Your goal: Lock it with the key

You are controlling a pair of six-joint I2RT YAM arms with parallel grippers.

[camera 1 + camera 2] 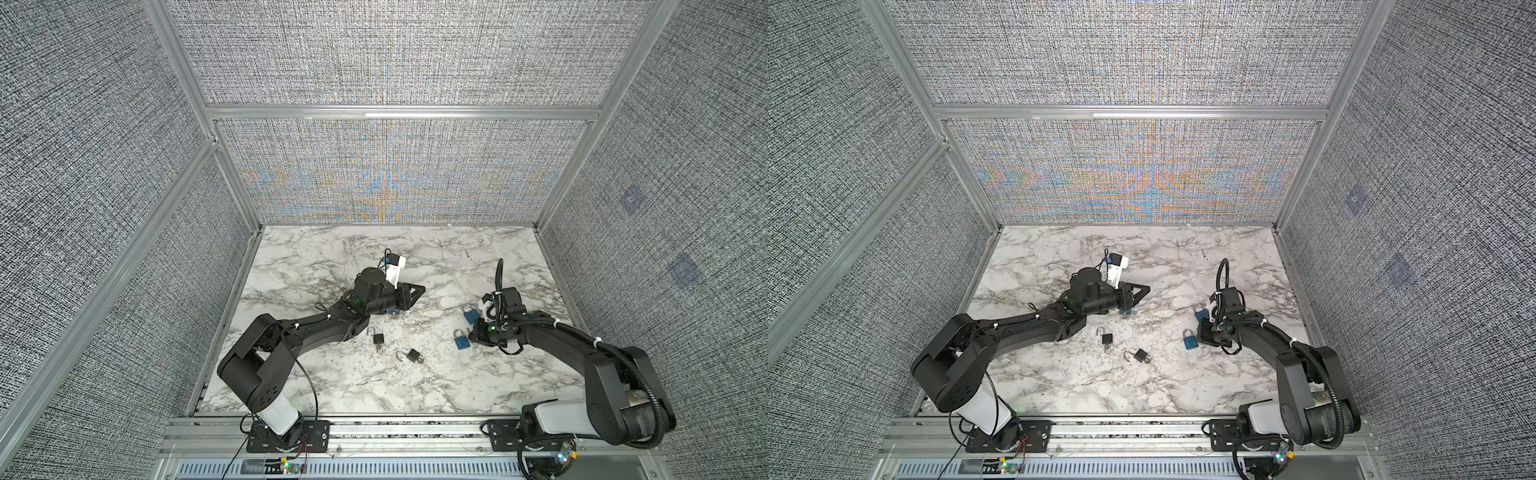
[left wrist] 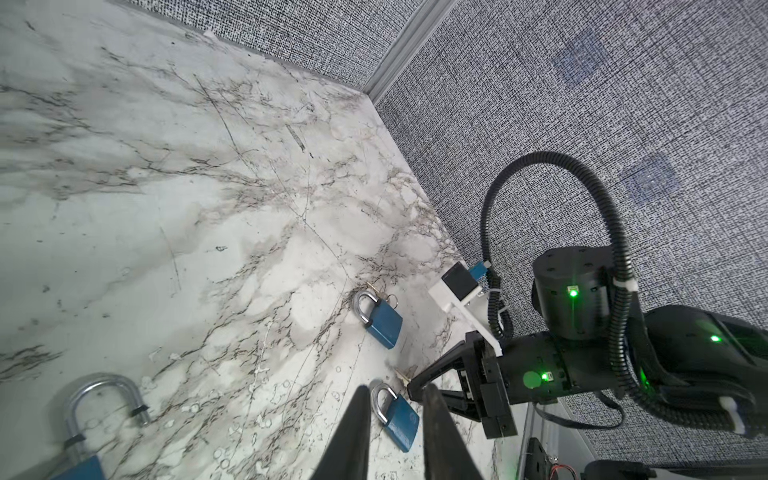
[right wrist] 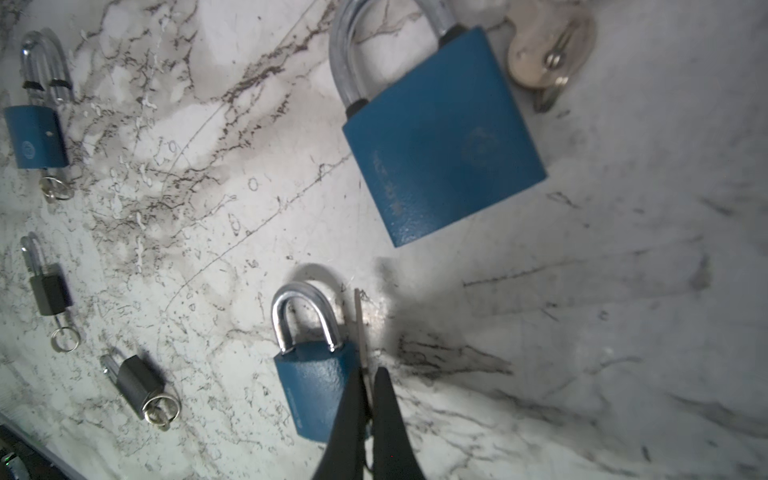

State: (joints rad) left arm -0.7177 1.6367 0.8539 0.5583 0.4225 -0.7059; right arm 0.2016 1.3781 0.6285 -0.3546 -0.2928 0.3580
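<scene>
One key (image 3: 360, 328), pinched in right gripper (image 3: 368, 376), sat just beside blue padlock (image 3: 311, 386) right of bench's (image 1: 415, 257) centre. Left gripper (image 2: 395, 386) stood narrow, empty. Key wanted squaring to padlock's underside first.

Five padlocks lie on the worktop (image 1: 478, 386), all well apart from the back wall (image 1: 395, 166). The left padlock (image 1: 393, 312) lies near the centre, partly under the left gripper (image 1: 420, 289). In front of it, nearer to the robot, lies the middle padlock (image 1: 378, 338). To the right of that one, a little nearer again, lies the front padlock (image 1: 414, 355). On the right side lie the far right padlock (image 1: 469, 316) and, just before it, the near right padlock (image 1: 461, 341). A bunch of keys (image 3: 544, 54) lies just beside the far one, at its shackle end. The right gripper (image 3: 368, 376) is just right of the near one, with a key (image 3: 360, 328) between its fingers, beside that padlock's shackle.
</scene>
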